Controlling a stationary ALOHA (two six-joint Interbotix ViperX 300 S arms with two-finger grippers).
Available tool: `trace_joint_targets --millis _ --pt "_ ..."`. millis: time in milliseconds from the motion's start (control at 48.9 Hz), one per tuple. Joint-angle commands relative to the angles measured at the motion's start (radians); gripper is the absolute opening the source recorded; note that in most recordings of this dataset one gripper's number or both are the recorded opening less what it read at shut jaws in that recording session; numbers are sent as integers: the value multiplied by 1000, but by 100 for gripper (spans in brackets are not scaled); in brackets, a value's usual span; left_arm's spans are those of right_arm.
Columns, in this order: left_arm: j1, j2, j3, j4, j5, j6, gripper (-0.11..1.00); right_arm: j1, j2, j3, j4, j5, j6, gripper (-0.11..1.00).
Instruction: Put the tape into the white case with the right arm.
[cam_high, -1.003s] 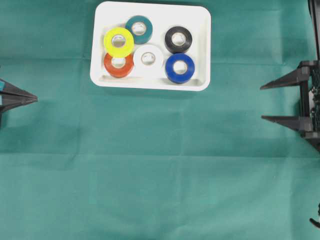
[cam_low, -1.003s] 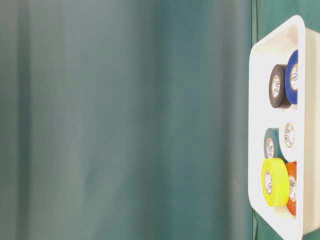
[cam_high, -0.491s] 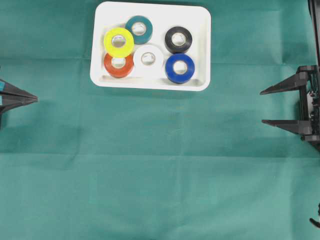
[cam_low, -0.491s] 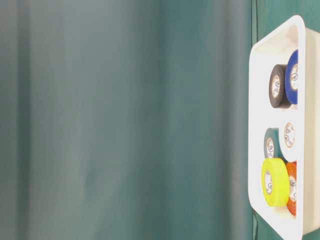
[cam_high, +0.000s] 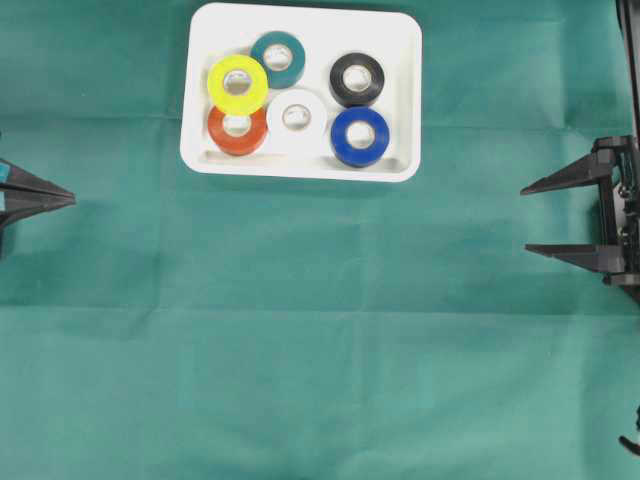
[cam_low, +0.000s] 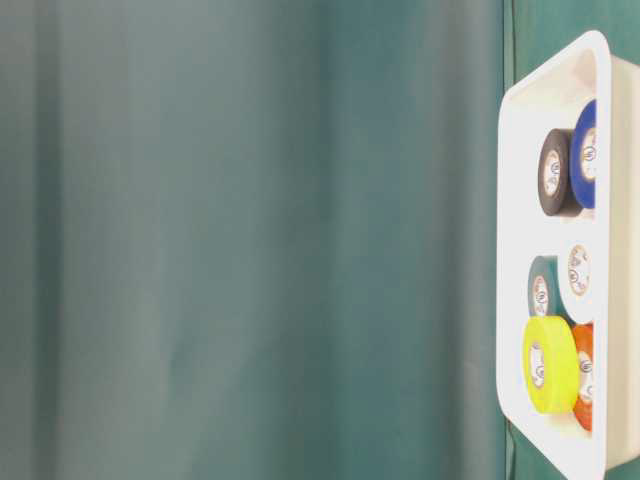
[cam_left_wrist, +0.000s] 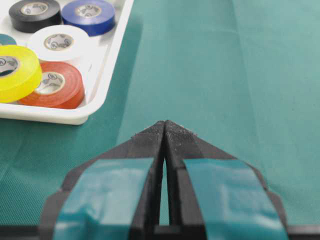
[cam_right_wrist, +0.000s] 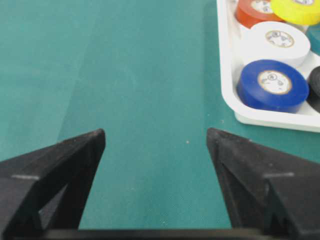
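Left gripper (cam_left_wrist: 164, 125): two matte black wedge-shaped fingers (cam_left_wrist: 142, 150) tapering to points, each wearing a broad teal-blue tape patch on its upper face; fine pale specks are showing near the tips. Right gripper (cam_high: 524, 219): two long pointed black fingers (cam_high: 560, 176), plain and carrying no tape, with triangular cut-outs behind the points. Right arm (cam_high: 626, 215): black bracketed housing behind those fingers, with exposed cabling running along it.
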Motion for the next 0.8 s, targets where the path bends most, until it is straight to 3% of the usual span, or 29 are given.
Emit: trace_joint_targets --millis 0,778 --pt "3 8 -11 -2 -11 -2 1 2 8 11 -3 -5 -2 49" --pt "3 8 8 -2 -38 -2 1 2 -51 23 -2 63 8 50"
